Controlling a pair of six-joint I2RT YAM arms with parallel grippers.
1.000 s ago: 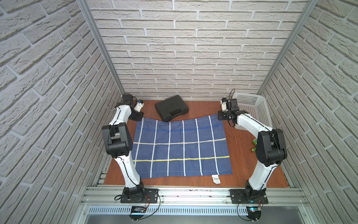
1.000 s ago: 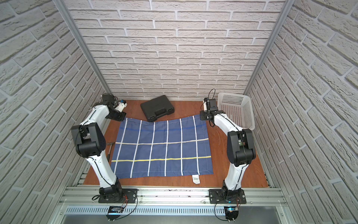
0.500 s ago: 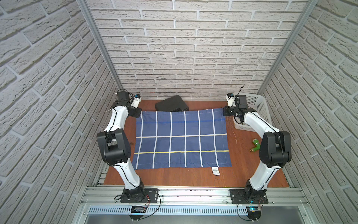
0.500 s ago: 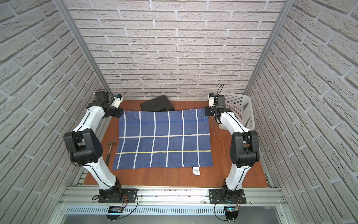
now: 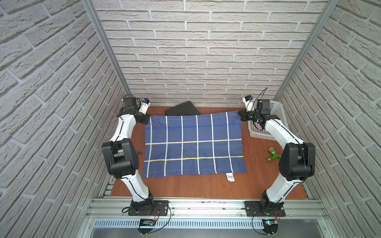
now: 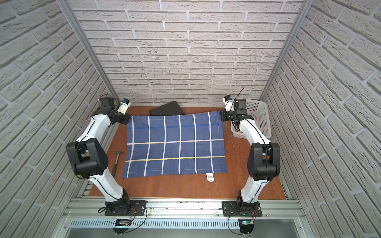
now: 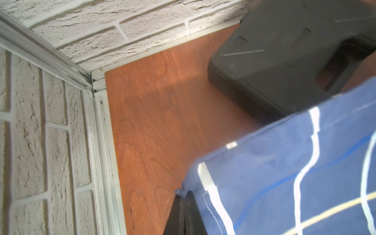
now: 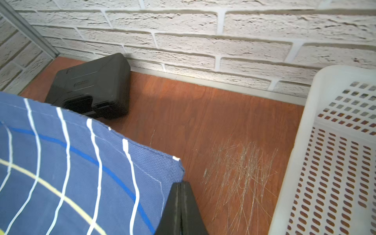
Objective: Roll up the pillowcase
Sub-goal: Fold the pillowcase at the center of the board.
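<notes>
Hammer lies on the table at the far left, close to the left edge of the pillowcase; contact between them cannot be determined.

Left tool is at the rear left of the table, jaws pressed together on the far left corner of the pillowcase. The left wrist view confirms this. There the left tool pinches the very corner of the fabric, which is raised off the wood.

The pillowcase is spread open and unrolled across the middle of the table. Its far edge is lifted and stretched between the two tools, and its near edge lies flat. A yellow stripe runs from side to side across the near part.

A black case sits behind the far edge, against the back wall, and is partly hidden by the raised fabric. A white label projects from the near edge, right of centre, and rests on the wood.

Right tool is at the rear right, jaws together and clamped on the far right corner of the pillowcase. The right wrist view shows the same grip, with the right tool on that corner. Scratch marks on the table lie between the tool and the basket.

A white perforated basket stands at the rear right by the wall, partly behind the right forearm. A green object lies on the table, apart from the pillowcase's right edge and near the right elbow.
</notes>
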